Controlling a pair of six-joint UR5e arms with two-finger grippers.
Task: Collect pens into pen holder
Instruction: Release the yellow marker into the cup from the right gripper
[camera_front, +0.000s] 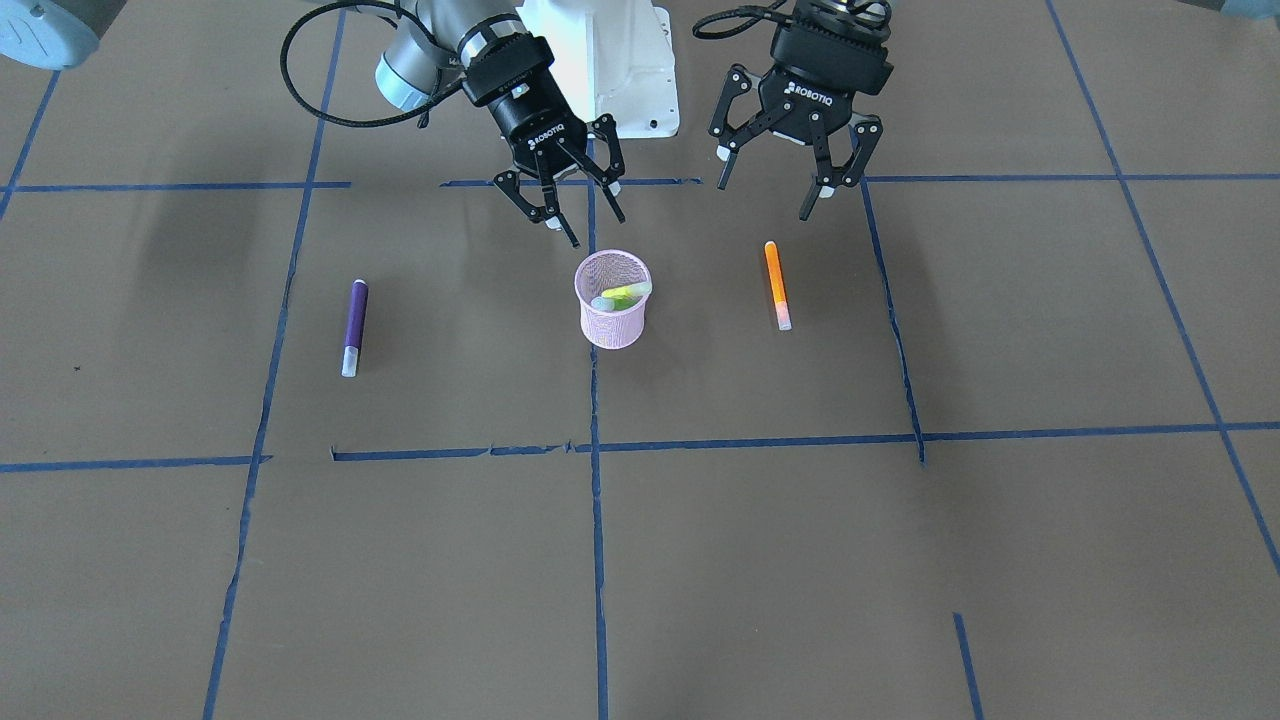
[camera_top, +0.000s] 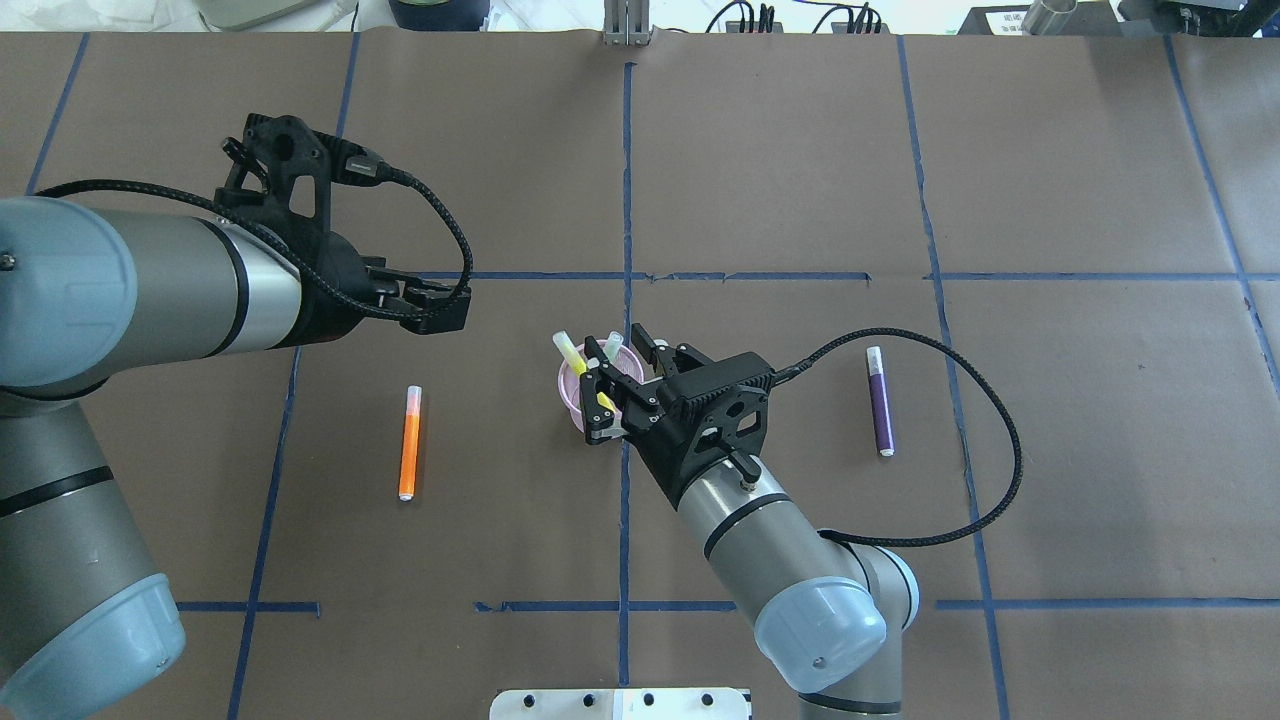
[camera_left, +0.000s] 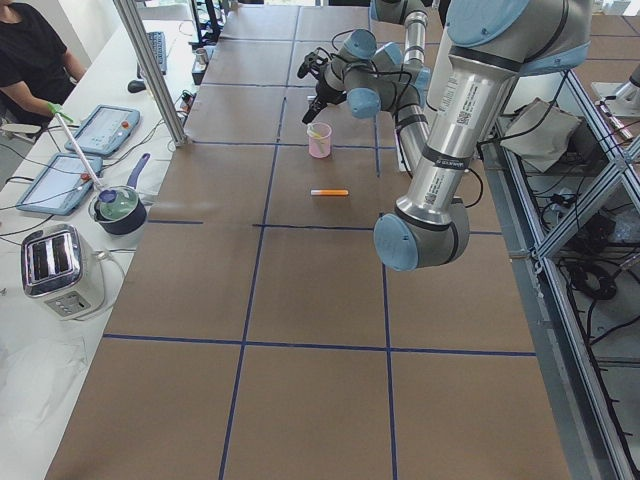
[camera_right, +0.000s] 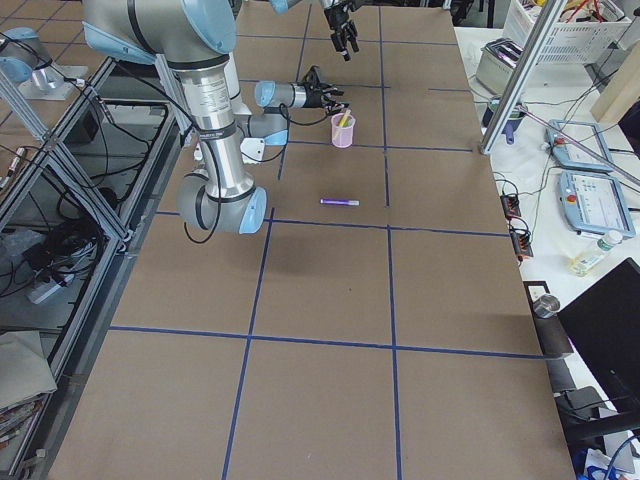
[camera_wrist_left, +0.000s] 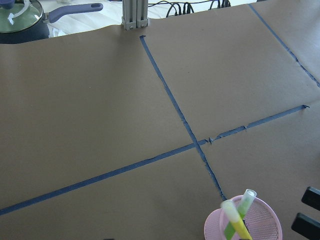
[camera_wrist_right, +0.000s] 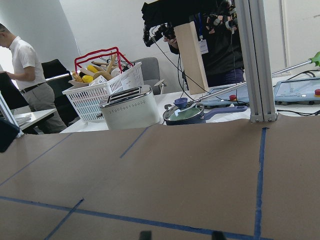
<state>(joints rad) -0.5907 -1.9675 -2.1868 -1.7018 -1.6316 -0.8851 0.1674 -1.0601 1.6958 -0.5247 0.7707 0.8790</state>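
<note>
The pink mesh pen holder (camera_front: 612, 318) stands at mid table and also shows in the overhead view (camera_top: 570, 392) and the left wrist view (camera_wrist_left: 260, 226). A bright green pen (camera_front: 627, 294) leans inside it, with a second yellow-green stick (camera_wrist_left: 231, 216) beside it. The orange pen (camera_front: 776, 285) lies flat on the robot's left (camera_top: 409, 443). The purple pen (camera_front: 353, 327) lies flat on its right (camera_top: 880, 400). My right gripper (camera_front: 585, 222) is open and empty, just above the holder on the robot's side. My left gripper (camera_front: 768, 195) is open and empty, above the orange pen's near end.
Blue tape lines divide the brown table. The white robot base plate (camera_front: 620, 60) is behind the grippers. A toaster (camera_left: 62, 268), a lidded pot (camera_left: 118, 208) and tablets (camera_left: 100, 128) sit on the side bench. An operator (camera_left: 30, 60) sits there.
</note>
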